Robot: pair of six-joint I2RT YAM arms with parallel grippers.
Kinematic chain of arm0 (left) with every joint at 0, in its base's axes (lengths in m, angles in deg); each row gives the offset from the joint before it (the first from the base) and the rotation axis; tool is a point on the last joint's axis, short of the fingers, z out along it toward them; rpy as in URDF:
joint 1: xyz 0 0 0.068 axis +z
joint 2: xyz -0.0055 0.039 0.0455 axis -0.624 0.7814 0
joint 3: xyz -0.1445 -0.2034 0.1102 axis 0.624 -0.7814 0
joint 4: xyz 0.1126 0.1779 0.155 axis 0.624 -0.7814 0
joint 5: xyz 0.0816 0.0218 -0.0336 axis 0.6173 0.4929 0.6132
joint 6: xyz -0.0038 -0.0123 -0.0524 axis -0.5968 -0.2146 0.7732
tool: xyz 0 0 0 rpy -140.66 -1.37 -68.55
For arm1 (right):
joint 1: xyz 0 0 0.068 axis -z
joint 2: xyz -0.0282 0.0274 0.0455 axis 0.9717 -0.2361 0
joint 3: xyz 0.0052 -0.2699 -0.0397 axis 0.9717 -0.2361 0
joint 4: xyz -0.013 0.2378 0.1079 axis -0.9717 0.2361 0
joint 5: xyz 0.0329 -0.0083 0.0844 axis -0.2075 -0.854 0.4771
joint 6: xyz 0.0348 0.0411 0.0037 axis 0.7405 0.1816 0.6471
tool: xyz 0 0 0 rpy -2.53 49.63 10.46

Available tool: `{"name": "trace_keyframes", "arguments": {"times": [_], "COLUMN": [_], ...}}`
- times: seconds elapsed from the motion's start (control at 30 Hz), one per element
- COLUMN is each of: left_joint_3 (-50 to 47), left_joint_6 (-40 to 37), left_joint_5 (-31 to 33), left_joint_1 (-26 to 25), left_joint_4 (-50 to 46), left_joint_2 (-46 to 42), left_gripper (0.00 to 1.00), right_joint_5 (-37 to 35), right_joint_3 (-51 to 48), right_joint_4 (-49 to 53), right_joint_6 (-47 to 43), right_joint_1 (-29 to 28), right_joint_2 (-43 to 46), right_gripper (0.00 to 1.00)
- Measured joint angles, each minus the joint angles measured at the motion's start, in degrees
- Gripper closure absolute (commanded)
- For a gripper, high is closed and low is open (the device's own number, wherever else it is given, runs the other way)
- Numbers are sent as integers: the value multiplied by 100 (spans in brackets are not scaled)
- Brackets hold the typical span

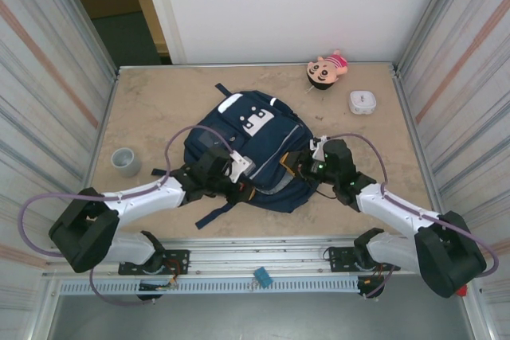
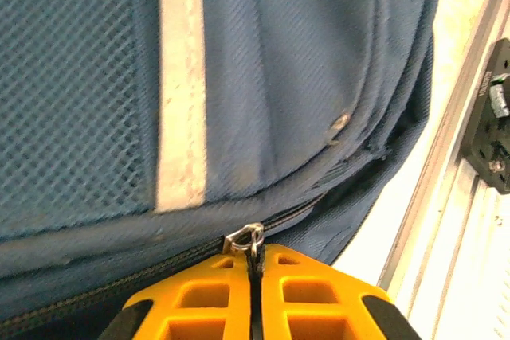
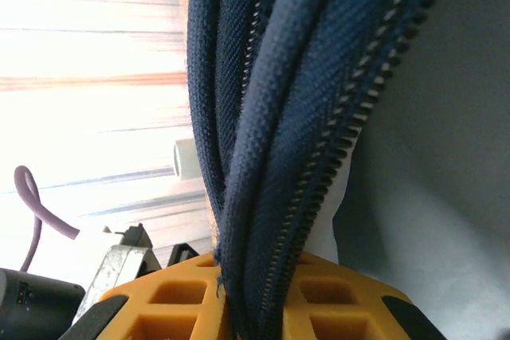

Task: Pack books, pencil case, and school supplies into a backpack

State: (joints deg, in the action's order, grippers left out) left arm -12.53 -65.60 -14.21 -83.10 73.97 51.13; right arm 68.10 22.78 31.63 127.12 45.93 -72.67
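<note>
Between the left gripper's (image 2: 255, 264) orange fingers (image 2: 207, 292) sits the small metal zipper pull (image 2: 252, 238), pinched tight with the two pads pressed together on it. Just beyond those fingertips the navy backpack (image 2: 319, 77) spreads away from the wrist camera, its zipper line running off to either side of the pull and a pale stripe (image 2: 182, 77) standing up the fabric ahead and to the left. Off to the gripper's right a strip of the pale table (image 2: 470, 13) shows past the bag's edge. Seen from above, the left gripper (image 1: 243, 190) is at the backpack's (image 1: 247, 137) near edge, and the right gripper (image 1: 296, 166) is at the bag's right side, the two close together along the same opening. From the right wrist, the right gripper (image 3: 255, 280) is part open around a bunched fold of the backpack (image 3: 263, 117), with navy cloth and a row of zipper teeth rising straight up from between its orange fingers (image 3: 167, 300). A grey cup (image 1: 126, 161) stands well out to the left gripper's left.
</note>
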Motion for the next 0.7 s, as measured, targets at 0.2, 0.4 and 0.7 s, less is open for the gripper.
{"name": "trace_keyframes", "arguments": {"times": [0.2,0.4,0.7], "left_joint_3": [393,699,459], "left_joint_6": [-136,-398,-1484], "left_joint_5": [-13,-127,901], "left_joint_1": [-221,-400,-417], "left_joint_4": [-267,-468,-487], "left_joint_2": [42,120,-1355], "left_gripper": [76,43,19], "right_joint_5": [-2,175,1399], "right_joint_3": [282,597,1690], "right_joint_4": [-142,179,2358], "right_joint_6": [109,-184,-2203], "right_joint_1": [-61,50,883], "right_joint_2": [-55,-85,-101], "right_gripper": [83,83,84]}}
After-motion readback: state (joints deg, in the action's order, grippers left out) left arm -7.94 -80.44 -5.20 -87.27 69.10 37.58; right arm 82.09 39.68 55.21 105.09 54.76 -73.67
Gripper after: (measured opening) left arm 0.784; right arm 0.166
